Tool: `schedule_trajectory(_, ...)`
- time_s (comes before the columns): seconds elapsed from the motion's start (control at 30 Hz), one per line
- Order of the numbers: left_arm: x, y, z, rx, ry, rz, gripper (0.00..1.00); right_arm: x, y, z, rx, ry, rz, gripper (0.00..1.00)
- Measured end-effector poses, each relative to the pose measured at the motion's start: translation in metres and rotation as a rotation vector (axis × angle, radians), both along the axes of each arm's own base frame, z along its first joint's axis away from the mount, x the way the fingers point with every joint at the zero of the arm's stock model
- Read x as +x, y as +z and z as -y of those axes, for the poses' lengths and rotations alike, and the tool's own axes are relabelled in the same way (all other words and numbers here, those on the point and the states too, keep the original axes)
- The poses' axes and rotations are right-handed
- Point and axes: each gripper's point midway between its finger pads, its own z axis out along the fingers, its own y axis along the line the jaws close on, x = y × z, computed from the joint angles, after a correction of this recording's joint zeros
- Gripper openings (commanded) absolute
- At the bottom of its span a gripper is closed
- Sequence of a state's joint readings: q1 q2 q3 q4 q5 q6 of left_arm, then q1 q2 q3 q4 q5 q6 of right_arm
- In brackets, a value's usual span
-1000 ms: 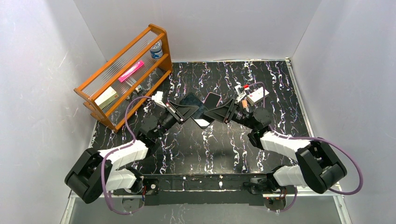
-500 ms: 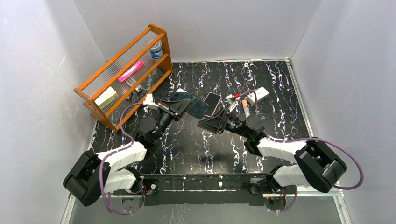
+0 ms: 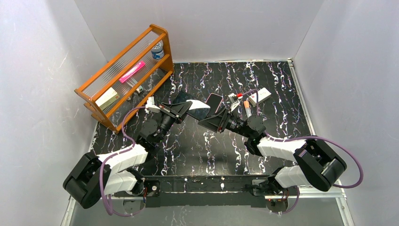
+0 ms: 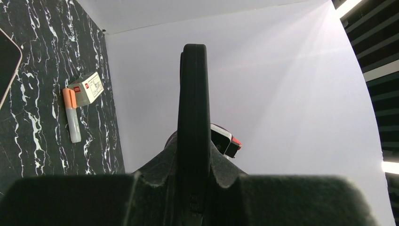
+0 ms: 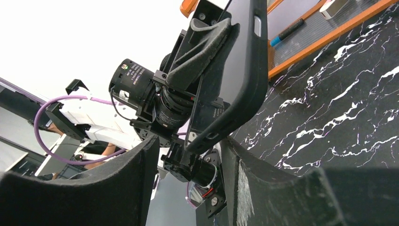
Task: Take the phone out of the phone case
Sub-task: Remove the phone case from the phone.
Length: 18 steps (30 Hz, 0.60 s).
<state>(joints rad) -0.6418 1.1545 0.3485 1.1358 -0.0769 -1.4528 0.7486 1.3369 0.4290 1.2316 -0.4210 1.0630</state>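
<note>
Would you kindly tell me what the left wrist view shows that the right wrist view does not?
Only the left wrist view shows the small white box, the orange-capped tube and the edge of a phone lying on the table.

Only the right wrist view shows the wooden shelf and the right gripper, open, its fingers either side of the case's lower corner.

Both show the black phone case clamped in the left gripper.

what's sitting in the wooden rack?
In the wooden rack: a blue-and-white jar at the far end, a pink bar mid-rack, a pale box at the near end, a dark pen lower down. The ribbed shelf panels hide whatever else lies beneath them.
</note>
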Motion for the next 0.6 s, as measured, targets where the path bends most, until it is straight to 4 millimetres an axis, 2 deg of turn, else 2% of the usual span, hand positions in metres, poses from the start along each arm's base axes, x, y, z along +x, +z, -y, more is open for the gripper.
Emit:
schedule_trajectory(0.1, -0.0007, 0.0003, 0.0008, -0.008, -0.003, -0.006, 0.0, 0.0003, 0.0027, -0.0001, 0.005, -0.001, 0.013, 0.48)
schedule_trajectory(0.37, -0.0022, 0.0004, 0.0013, -0.031, -0.01, -0.021, 0.0, 0.0023, -0.0022, -0.0025, -0.01, -0.002, 0.044, 0.07)
schedule_trajectory(0.43, -0.0027, -0.0004, 0.0001, -0.041, -0.009, -0.026, 0.0, 0.001, -0.0035, -0.0033, -0.014, 0.006, 0.053, 0.02)
schedule_trajectory(0.6, -0.0041, -0.0023, 0.0012, -0.054, -0.023, -0.045, 0.0, -0.0021, -0.0054, -0.0048, -0.042, 0.022, 0.154, 0.01)
